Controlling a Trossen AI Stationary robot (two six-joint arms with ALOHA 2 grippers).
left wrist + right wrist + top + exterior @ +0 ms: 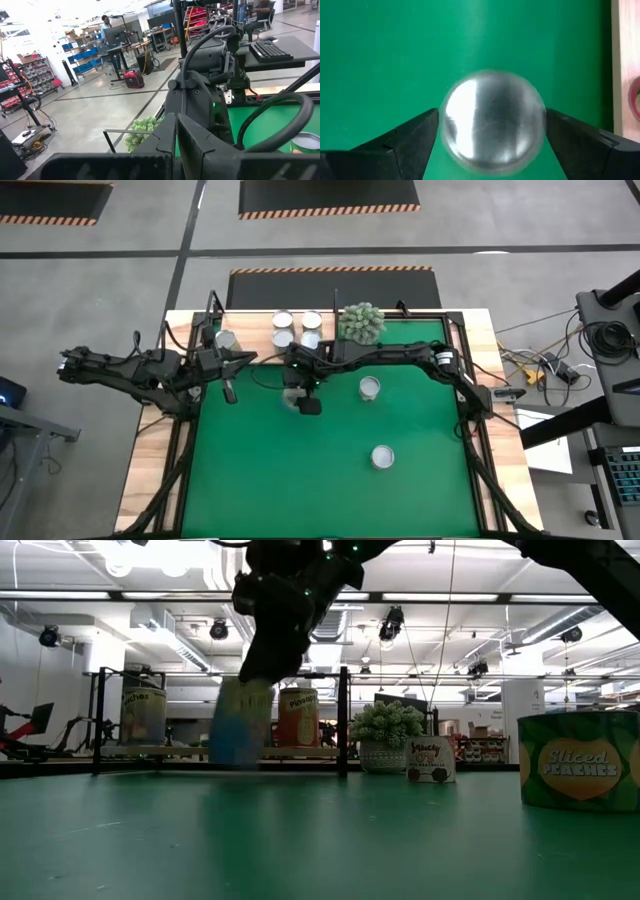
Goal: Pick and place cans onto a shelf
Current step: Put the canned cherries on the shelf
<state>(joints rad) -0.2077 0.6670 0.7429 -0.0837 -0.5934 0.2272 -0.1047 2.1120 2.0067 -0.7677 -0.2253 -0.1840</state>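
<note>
My right gripper (296, 398) reaches over the middle of the green mat and is shut on a silver-topped can (492, 122), which also shows blurred in the low view (240, 722). My left gripper (230, 391) is shut and empty, hovering at the mat's far left, near the shelf (252, 330). Several cans (297, 329) stand on the pale wooden shelf at the far edge, and one more (225, 338) stands to their left. Two cans (370, 387) (382, 456) stand upright on the mat. My right gripper pinches the can by its round side wall just below the top rim (444, 125), one finger (412, 137) on each side. The fingers come from above, pointing down. The can hangs a little above the mat, slightly tilted.
A spiky grey-green plant ball (361, 323) sits at the shelf's right end. A black frame runs around the mat (330, 480). The can labelled Sliced Peaches (578, 773) stands close to the low camera. Open mat lies toward the near edge.
</note>
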